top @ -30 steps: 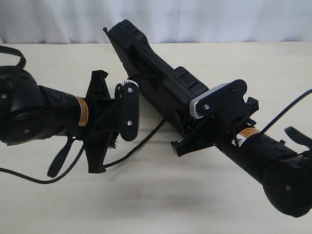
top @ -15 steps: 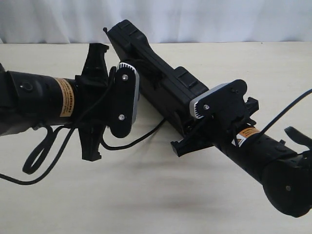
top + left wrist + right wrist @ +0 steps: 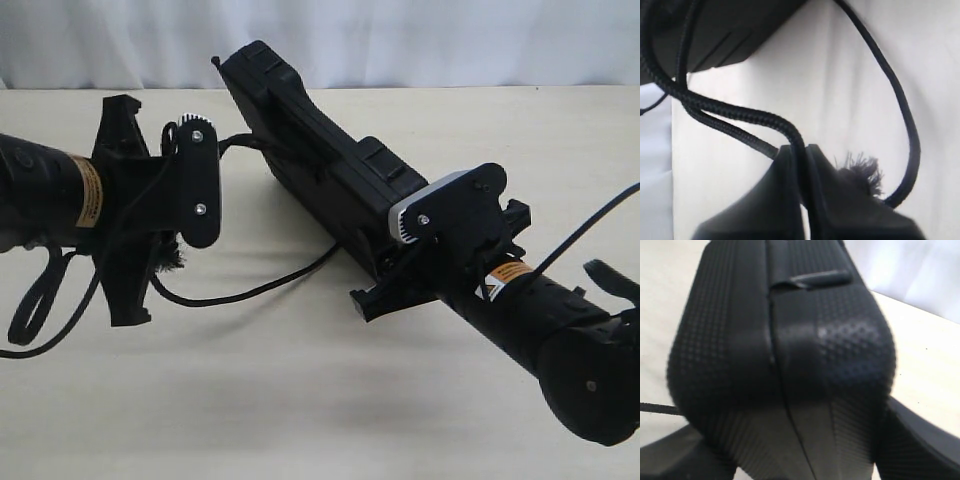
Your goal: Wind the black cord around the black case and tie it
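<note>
The black case (image 3: pixel 300 150) stands on its long edge, running diagonally across the table. My right gripper (image 3: pixel 395 265) is shut on its near end. In the right wrist view the textured case (image 3: pixel 785 340) fills the space between the two fingers of that gripper (image 3: pixel 790 450). My left gripper (image 3: pixel 802 150) is shut on the black cord (image 3: pixel 740 116), with the frayed tuft (image 3: pixel 862 167) right beside the fingers. In the exterior view its fingers are hidden behind the wrist camera. The cord (image 3: pixel 250 292) sags from the left arm to under the case. Another strand (image 3: pixel 245 140) runs to the case's upper side.
The beige table (image 3: pixel 300 400) ends at a white curtain (image 3: pixel 400 40) behind. A glossy robot cable (image 3: pixel 30 300) loops beside the left arm. Another cable (image 3: pixel 590 225) rises from the right arm.
My left gripper has drawn left, away from the case, carrying the cord and stretching its strands out. The right gripper and the case have stayed still.
</note>
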Controlling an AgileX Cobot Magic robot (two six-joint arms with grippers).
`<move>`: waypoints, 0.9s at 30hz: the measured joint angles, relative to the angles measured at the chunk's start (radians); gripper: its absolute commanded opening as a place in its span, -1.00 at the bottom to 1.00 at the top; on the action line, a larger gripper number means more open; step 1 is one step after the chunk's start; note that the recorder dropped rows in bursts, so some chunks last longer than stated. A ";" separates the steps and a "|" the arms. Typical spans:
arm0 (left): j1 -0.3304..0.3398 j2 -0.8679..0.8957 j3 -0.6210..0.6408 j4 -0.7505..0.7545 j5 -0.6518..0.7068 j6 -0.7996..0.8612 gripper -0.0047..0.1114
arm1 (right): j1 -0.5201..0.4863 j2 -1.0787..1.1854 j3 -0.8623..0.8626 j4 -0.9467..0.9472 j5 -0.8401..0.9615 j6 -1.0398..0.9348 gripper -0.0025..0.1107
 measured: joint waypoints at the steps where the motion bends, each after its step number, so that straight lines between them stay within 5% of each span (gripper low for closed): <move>1: -0.002 0.000 0.004 0.015 0.009 -0.002 -0.92 | 0.000 0.000 0.000 0.000 0.000 0.000 -0.88; 8: -0.042 -0.002 0.072 0.149 0.019 -0.039 -0.92 | 0.000 0.000 0.000 0.000 0.000 0.000 -0.88; 14: -0.042 -0.077 0.075 0.310 0.020 -0.243 -0.92 | 0.000 0.000 0.000 0.000 0.000 0.000 -0.88; 20: -0.042 -0.215 0.075 0.368 -0.118 -0.351 -0.92 | 0.000 0.000 0.000 0.000 0.000 0.000 -0.88; 27: -0.042 -0.069 0.075 0.392 -0.167 -0.366 -0.92 | 0.000 0.000 0.000 0.000 0.000 0.000 -0.88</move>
